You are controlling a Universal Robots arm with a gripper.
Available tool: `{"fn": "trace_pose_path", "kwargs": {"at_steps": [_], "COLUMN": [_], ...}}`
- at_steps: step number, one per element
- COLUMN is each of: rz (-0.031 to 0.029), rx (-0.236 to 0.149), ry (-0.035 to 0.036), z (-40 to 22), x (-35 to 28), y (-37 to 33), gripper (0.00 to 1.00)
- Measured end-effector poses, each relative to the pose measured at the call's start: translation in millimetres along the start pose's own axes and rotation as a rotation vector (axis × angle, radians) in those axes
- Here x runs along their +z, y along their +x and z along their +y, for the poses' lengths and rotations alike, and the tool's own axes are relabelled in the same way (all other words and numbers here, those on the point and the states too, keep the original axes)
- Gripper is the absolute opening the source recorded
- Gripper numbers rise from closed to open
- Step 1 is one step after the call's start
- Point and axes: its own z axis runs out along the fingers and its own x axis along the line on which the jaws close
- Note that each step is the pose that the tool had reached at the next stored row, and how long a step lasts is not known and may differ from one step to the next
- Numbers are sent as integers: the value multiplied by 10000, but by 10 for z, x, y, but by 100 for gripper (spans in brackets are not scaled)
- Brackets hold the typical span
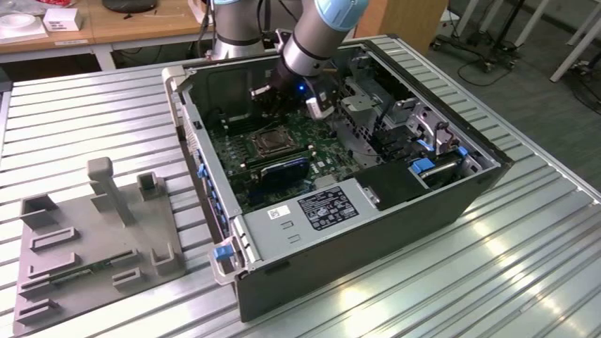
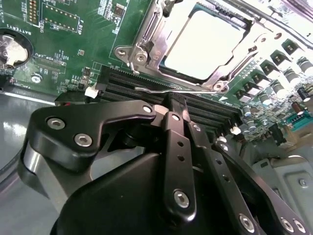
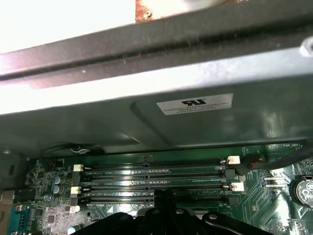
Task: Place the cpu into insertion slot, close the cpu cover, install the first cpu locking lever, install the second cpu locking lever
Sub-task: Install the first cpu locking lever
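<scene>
Arm reaching down into the open computer case, its gripper closed over the memory slots.

The arm [image 1: 314,35] slants down into the computer case [image 1: 376,232] on the desk [image 1: 94,127]. The gripper [image 2: 178,103] has its fingers pressed together with nothing between them, the tip just above the memory slots [image 3: 156,181]. Just beside it, the cpu [image 2: 205,41] lies in the insertion slot [image 2: 128,53], with the cpu cover [image 2: 170,33] down around it. A thin wire lever [image 2: 161,90] runs along the socket's edge. A grey fixture tray [image 1: 94,239] sits well apart, at the exterior view's left.
</scene>
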Motion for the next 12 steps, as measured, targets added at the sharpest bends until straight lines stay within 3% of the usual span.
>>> {"fn": "trace_pose_path", "kwargs": {"at_steps": [12], "rz": [2], "rx": [0], "ry": [1], "z": [15], "x": [-53], "y": [14], "gripper": [11]}}
